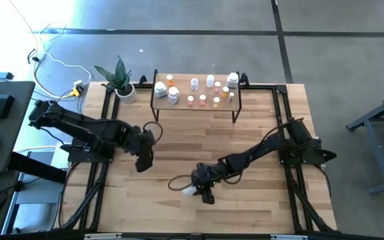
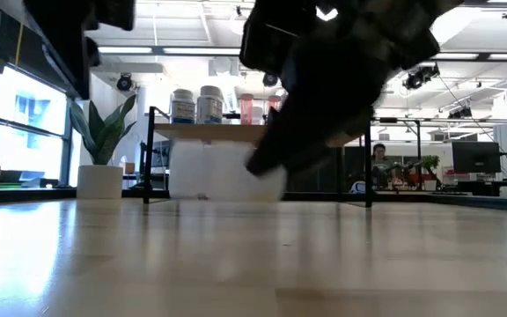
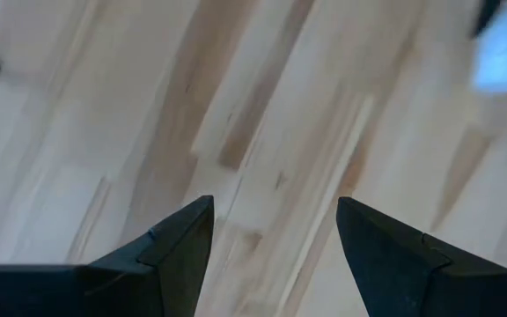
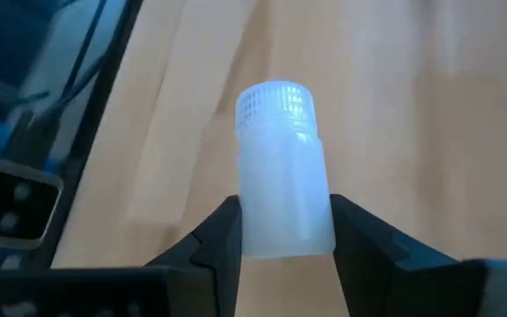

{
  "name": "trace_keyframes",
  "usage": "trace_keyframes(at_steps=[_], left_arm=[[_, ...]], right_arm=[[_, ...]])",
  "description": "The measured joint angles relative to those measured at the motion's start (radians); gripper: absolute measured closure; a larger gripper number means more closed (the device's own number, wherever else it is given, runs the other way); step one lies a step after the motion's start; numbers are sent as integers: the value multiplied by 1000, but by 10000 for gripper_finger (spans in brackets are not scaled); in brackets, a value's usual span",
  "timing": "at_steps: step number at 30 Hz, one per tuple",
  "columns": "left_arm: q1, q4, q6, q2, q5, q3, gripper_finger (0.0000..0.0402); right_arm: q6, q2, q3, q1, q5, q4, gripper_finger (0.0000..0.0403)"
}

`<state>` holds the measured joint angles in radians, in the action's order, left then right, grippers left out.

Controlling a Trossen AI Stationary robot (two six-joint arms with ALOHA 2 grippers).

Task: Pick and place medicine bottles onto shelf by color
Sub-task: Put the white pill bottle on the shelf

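White pill bottle [image 4: 282, 172], ribbed white cap, is held on its side above the planked tabletop [image 1: 179, 143], well in front of the shelf [image 1: 195, 105], toward the table's near edge. In the high view it shows only as a pale patch [image 1: 191, 191] beside the dark fingers. In the low view it is a blurred white block [image 2: 223, 169] in front of the shelf's legs.

Right gripper [image 4: 284, 231] is down at the bottle, one finger against each side of the body, cap pointing away from the wrist. Jaws clenched on the bottle; fingers [image 4: 220, 231] touch its wall on both sides. Bottle is held clear of the wood. High view puts this gripper [image 1: 204, 188] in front of the shelf, near mid-table, arm stretched in from the right.

Left gripper [image 3: 274, 231] hangs over bare wood in front of the shelf's left end, jaws part open, nothing between them. High view places it [image 1: 145, 155] closer to the shelf than the right gripper.

Shelf holds the other bottles: larger white ones [image 1: 173, 95] at its left end, small orange ones [image 1: 201, 100] and pale ones [image 1: 210, 81] across the middle and right. Low view shows two white labelled bottles [image 2: 196, 106] on the shelf top.

Potted plant [image 1: 121, 79] stands just left of the shelf.
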<state>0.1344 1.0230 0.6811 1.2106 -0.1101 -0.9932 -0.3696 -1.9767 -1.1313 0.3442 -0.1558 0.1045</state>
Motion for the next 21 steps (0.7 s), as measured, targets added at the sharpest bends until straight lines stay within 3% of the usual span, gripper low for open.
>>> trace_keyframes(at_steps=[5,12,21], left_arm=[[-77,-136,-168,0,93,0,170],[-166,-318,-394,0,298,0,170],[-213,-475,-494,0,357,0,170]], right_arm=[[-50,72,0,-29,108,5,271],[-103,159,0,-42,290,7,267],[-131,230,0,-55,480,39,266]])
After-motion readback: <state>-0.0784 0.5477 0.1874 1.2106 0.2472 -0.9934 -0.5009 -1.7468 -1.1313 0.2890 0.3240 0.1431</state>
